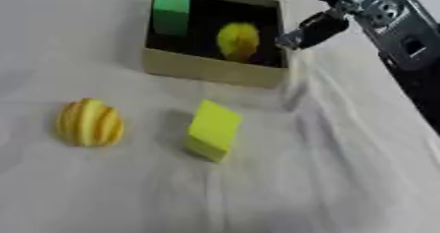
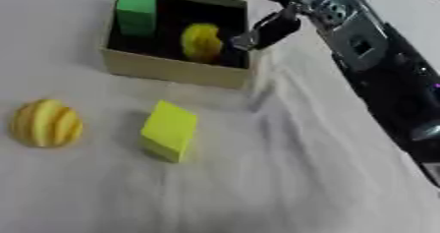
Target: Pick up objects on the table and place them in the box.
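Right hand (image 1: pixel 316 29) is hanging at the right rim of the open cardboard box (image 1: pixel 210 71), fingers relaxed and holding nothing. Sitting inside the box just to its left are a yellow rounded object (image 1: pixel 238 40) and a green block (image 1: pixel 171 8). Two things are waiting outside: a yellow-green foam block (image 1: pixel 212 130) lying nearer the robot and left of the hand, tilted on the white cloth-covered surface (image 1: pixel 343 178), and a yellow striped bread roll further left. I'd judge the block the closer reach. Left hand isn't showing.

two blocks (image 1: pixel 213 130), one yellow fruit, one striped bread roll, one box (image 1: pixel 206 69)
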